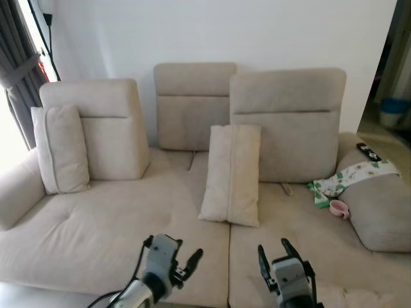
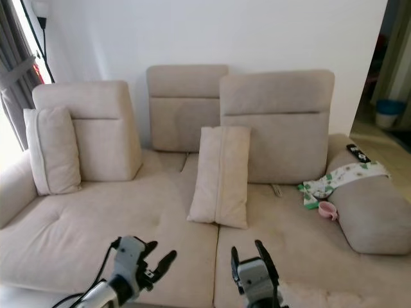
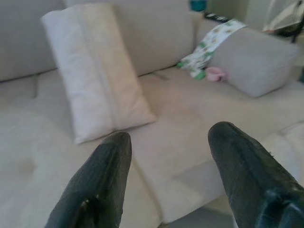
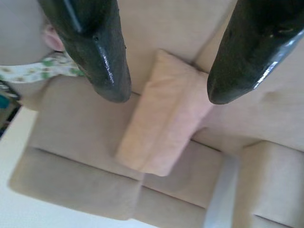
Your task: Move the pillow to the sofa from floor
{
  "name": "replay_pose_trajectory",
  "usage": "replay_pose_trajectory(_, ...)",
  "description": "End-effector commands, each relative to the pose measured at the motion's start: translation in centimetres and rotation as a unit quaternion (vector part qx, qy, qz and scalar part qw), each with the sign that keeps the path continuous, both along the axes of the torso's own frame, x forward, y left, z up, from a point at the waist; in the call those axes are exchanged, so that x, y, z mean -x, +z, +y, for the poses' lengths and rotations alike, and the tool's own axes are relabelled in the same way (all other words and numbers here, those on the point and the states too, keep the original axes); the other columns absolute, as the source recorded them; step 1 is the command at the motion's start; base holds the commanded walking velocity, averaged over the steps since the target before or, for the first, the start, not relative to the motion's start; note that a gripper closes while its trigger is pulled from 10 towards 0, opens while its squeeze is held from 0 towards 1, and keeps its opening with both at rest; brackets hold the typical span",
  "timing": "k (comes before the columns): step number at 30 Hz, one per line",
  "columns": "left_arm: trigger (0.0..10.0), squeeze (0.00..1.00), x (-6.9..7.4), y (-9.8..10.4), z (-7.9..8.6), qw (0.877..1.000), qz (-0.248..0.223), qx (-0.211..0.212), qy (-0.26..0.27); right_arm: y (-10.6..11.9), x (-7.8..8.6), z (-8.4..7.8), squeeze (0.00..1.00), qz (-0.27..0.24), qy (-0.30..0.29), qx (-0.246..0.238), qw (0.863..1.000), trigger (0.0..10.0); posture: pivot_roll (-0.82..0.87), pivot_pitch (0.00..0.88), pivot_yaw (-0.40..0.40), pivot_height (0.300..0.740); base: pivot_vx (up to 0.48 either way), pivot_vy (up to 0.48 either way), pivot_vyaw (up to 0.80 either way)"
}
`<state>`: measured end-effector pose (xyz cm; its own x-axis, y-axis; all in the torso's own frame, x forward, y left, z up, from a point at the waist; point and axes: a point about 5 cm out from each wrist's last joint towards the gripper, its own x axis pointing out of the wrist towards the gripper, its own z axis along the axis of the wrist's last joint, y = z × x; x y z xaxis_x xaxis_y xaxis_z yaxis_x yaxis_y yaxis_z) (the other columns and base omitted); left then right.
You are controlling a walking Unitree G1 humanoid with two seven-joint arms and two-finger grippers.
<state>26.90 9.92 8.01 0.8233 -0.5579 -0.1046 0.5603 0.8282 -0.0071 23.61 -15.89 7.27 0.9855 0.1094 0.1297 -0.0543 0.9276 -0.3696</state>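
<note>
I can read no text, label, brand, number or sign anywhere before me. The patterned cloth (image 1: 352, 177) draped over the sofa (image 1: 96, 224) arm carries green and brown printed shapes, but none of them forms letters I can make out. The dark remote (image 1: 368, 152) lying beyond it on the same arm is too small for me to read any marking on its buttons.

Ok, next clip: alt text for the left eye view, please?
A beige pillow stands upright on the sofa, leaning against a back cushion. The left gripper and right gripper hover open and empty over the seat's front edge. A patterned cloth and remote lie on the right armrest.
</note>
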Motion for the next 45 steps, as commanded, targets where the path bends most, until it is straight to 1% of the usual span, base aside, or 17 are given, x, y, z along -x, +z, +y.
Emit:
replay_pose_trajectory(1, 10.0, 0.0, 0.0, -0.3, 0.8, 1.0, 0.005, -0.011, 0.009, -0.1, 0.0, 0.2, 0.0, 0.004, 0.0, 0.0, 1.0, 10.0, 0.08, 0.0, 0.076, 0.74, 0.0, -0.398, 0.0)
replay_pose_trajectory(15, 10.0, 0.0, 0.0, -0.3, 0.6, 1.0, 0.002, -0.012, 0.006, -0.2, -0.1, 0.2, 0.0, 0.005, -0.003, 0.002, 1.0, 10.0, 0.08, 0.0, 0.076, 0.74, 0.0, -0.367, 0.0)
replay_pose_trajectory(29, 10.0, 0.0, -0.1, -0.2, 0.6, 1.0, 0.005, -0.009, 0.008, -0.3, -0.1, 0.3, 0.0, 0.007, -0.004, 0.001, 1.0, 10.0, 0.08, 0.0, 0.078, 0.74, 0.0, 0.0, 0.0)
replay_pose_trajectory(32, 10.0, 0.0, -0.1, -0.3, 0.5, 1.0, 0.004, -0.012, 0.005, -0.6, -0.1, 0.3, 0.0, 0.018, -0.004, 0.001, 1.0, 10.0, 0.08, 0.0, 0.079, 0.74, 0.0, 0.0, 0.0)
replay_pose_trajectory(34, 10.0, 0.0, -0.1, -0.5, 0.4, 1.0, 0.008, -0.019, -0.004, -1.5, -0.1, 0.5, 0.0, 0.047, 0.009, 0.002, 0.999, 10.0, 0.08, 0.0, 0.082, 0.74, 0.0, 0.0, 0.0)
replay_pose_trajectory(35, 10.0, 0.0, -0.1, -0.5, 0.4, 1.0, 0.008, -0.019, -0.004, -1.5, -0.1, 0.5, 0.0, 0.047, 0.009, 0.002, 0.999, 10.0, 0.08, 0.0, 0.082, 0.74, 0.0, 0.0, 0.0)
replay_pose_trajectory(36, 10.0, 0.0, -0.1, -0.7, 0.3, 1.0, 0.011, -0.023, -0.01, -1.7, -0.1, 0.7, 0.0, 0.057, 0.023, 0.003, 0.998, 10.0, 0.08, 0.0, 0.082, 0.74, 0.0, 0.0, 0.0)
replay_pose_trajectory(37, 10.0, 0.0, -0.1, -0.7, 0.3, 1.0, 0.011, -0.023, -0.01, -1.7, -0.1, 0.7, 0.0, 0.057, 0.023, 0.003, 0.998, 10.0, 0.08, 0.0, 0.082, 0.74, 0.0, 0.0, 0.0)
replay_pose_trajectory(38, 10.0, 0.0, -0.1, -0.7, 0.3, 1.0, 0.002, -0.023, -0.011, -1.3, -0.1, 1.2, 0.0, 0.041, 0.046, 0.004, 0.998, 10.0, 0.08, 0.0, 0.086, 0.74, 0.0, 0.0, 0.0)
replay_pose_trajectory(39, 10.0, 0.0, -0.1, -0.5, 0.4, 1.0, -0.009, -0.013, -0.001, -0.8, -0.1, 1.3, 0.0, 0.02, 0.052, 0.018, 0.998, 10.0, 0.08, 0.0, 0.086, 0.74, 0.0, 0.0, 0.0)
replay_pose_trajectory(40, 10.0, 0.0, -0.1, -0.5, 0.4, 1.0, -0.009, -0.013, -0.001, -0.8, -0.1, 1.3, 0.0, 0.02, 0.052, 0.018, 0.998, 10.0, 0.08, 0.0, 0.086, 0.74, 0.0, 0.0, 0.0)
replay_pose_trajectory(41, 10.0, 0.0, -0.5, -0.4, 1.1, 0.999, -0.009, 0.034, 0.036, -0.1, -0.2, 1.3, 0.0, -0.008, 0.049, 0.034, 0.998, 10.0, 0.08, 0.0, 0.088, 0.74, 0.0, 0.0, 0.0)
replay_pose_trajectory(42, 10.0, 0.0, -0.6, -0.5, 1.4, 0.997, 0.0, 0.062, 0.051, -0.1, -0.2, 1.3, 0.0, -0.011, 0.045, 0.033, 0.998, 10.0, 0.07, 0.0, 0.09, 0.74, 0.0, 0.0, 0.0)
replay_pose_trajectory(43, 10.0, 0.0, -0.6, -0.5, 1.4, 0.997, 0.0, 0.062, 0.051, -0.1, -0.2, 1.3, 0.0, -0.011, 0.045, 0.033, 0.998, 10.0, 0.07, 0.0, 0.09, 0.74, 0.0, 0.0, 0.0)
replay_pose_trajectory(44, 10.0, 0.0, -0.5, -0.7, 1.5, 0.993, 0.01, 0.101, 0.054, 0.0, -0.2, 1.1, 0.0, -0.014, 0.039, 0.028, 0.999, 10.0, 0.07, 0.0, 0.088, 0.74, 0.0, 0.0, 0.0)
replay_pose_trajectory(45, 10.0, 0.0, -0.5, -0.7, 1.4, 0.993, 0.011, 0.109, 0.051, 0.0, -0.2, 1.1, 0.0, -0.015, 0.037, 0.027, 0.999, 10.0, 0.07, 0.0, 0.088, 0.74, 0.0, 0.0, 0.0)
